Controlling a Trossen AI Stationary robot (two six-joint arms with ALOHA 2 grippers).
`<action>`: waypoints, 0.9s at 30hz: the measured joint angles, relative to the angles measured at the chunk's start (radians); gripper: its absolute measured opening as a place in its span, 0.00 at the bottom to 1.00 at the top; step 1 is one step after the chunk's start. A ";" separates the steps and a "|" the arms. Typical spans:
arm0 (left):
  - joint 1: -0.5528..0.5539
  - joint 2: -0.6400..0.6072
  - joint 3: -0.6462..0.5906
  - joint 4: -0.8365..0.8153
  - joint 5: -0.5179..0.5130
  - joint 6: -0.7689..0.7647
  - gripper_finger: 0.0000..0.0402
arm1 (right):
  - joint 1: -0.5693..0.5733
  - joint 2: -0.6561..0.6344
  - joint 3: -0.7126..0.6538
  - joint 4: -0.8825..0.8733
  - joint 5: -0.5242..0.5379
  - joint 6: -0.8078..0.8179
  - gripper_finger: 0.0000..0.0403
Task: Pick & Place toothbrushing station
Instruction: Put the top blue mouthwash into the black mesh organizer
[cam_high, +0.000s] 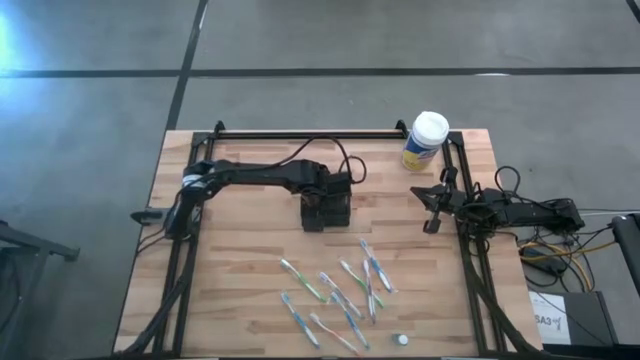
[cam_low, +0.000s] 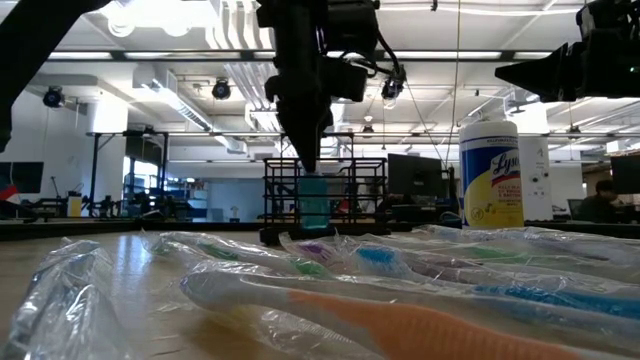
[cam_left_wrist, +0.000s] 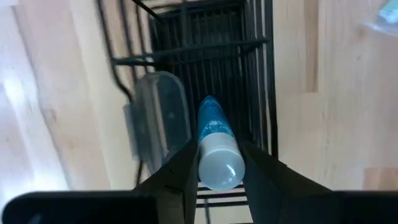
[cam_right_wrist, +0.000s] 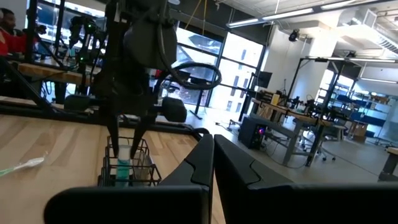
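Observation:
The toothbrushing station, a small black wire basket (cam_high: 326, 210), stands mid-table on its base. A clear plastic piece (cam_left_wrist: 158, 118) lies inside it. My left gripper (cam_left_wrist: 219, 152) hangs over the basket (cam_left_wrist: 186, 50), pointing down, shut on a blue tube with a white cap (cam_left_wrist: 211, 124). In the low view the tube (cam_low: 313, 205) stands inside the basket's walls (cam_low: 350, 195), below the left gripper (cam_low: 308, 160). My right gripper (cam_right_wrist: 213, 162) waits shut at the table's right edge (cam_high: 431, 208), touching nothing. My left gripper pinches the tube between its two fingers at the upper end, on the white cap (cam_left_wrist: 219, 167). The fingers (cam_left_wrist: 186, 158) come from above, pointing down. The tube hangs upright, cap up, its lower end (cam_low: 313, 225) down in the basket. Whether it touches the basket's floor I cannot tell.
Several wrapped toothbrushes (cam_high: 340, 290) lie scattered toward the table's near edge, close to the low camera (cam_low: 400, 300). A yellow canister with a white lid (cam_high: 425, 140) stands at the far right. A small white round thing (cam_high: 401, 339) lies at the near edge.

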 joint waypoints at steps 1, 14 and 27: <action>0.000 0.000 -0.007 0.010 0.002 0.001 0.25 | 0.000 0.000 0.000 0.000 0.000 0.000 0.02; 0.002 -0.005 -0.034 0.031 0.008 -0.005 0.33 | 0.000 0.000 0.000 0.000 0.000 0.000 0.02; 0.002 -0.003 -0.027 0.025 0.023 -0.009 0.46 | 0.000 0.000 0.000 0.000 0.000 -0.001 0.02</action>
